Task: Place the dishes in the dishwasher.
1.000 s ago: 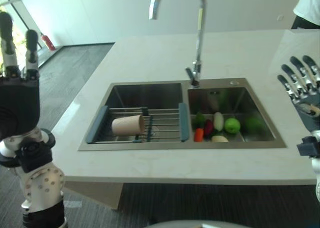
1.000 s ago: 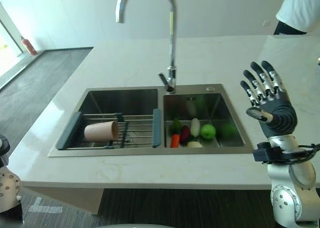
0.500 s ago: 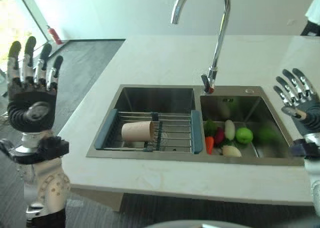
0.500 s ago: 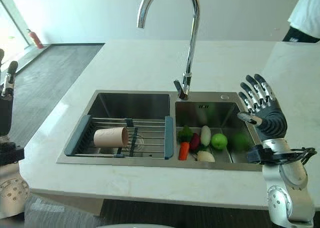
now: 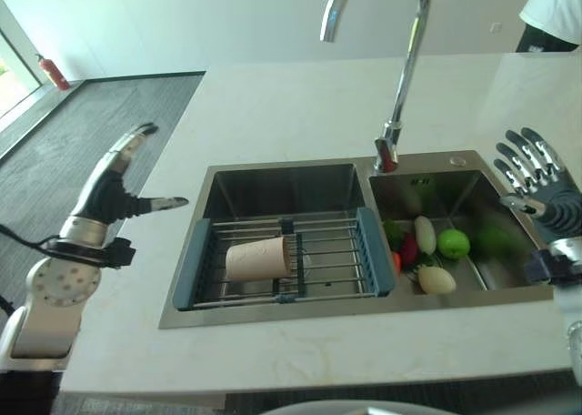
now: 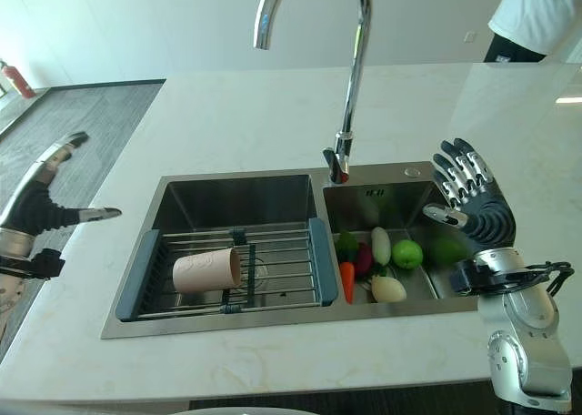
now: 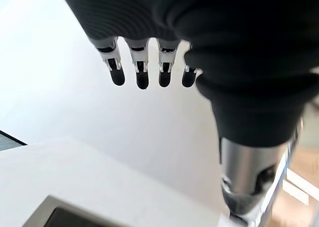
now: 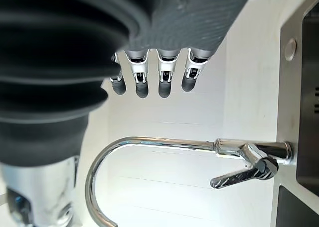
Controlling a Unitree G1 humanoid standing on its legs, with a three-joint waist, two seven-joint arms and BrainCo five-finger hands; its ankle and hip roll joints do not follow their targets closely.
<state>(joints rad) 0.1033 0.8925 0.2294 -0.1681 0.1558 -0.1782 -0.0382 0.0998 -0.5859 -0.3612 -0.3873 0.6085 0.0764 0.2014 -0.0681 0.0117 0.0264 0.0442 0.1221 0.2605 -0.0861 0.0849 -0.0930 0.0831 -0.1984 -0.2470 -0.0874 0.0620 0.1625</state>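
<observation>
Beige cup (image 5: 257, 258) lying on its side on the rack (image 5: 327, 260) in the left sink basin, left hand (image 5: 116, 177) spread empty left of the bench (image 5: 273, 106), right hand (image 6: 473, 197) splayed empty over the right basin's far edge, vegetables (image 6: 377, 256) in the right basin

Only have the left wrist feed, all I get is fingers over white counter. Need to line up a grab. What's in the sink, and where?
Observer: A beige cup lies on its side on the wire rack in the left basin.
Operator: Is the left hand near it?
Observer: No. The left hand hangs open, beyond the counter's left edge, apart from the cup.
Operator: And the right hand?
Observer: The right hand is raised open, fingers spread, by the right basin, holding nothing.
Operator: Anything else down there?
Observer: Vegetables and a green apple lie in the right basin.
</observation>
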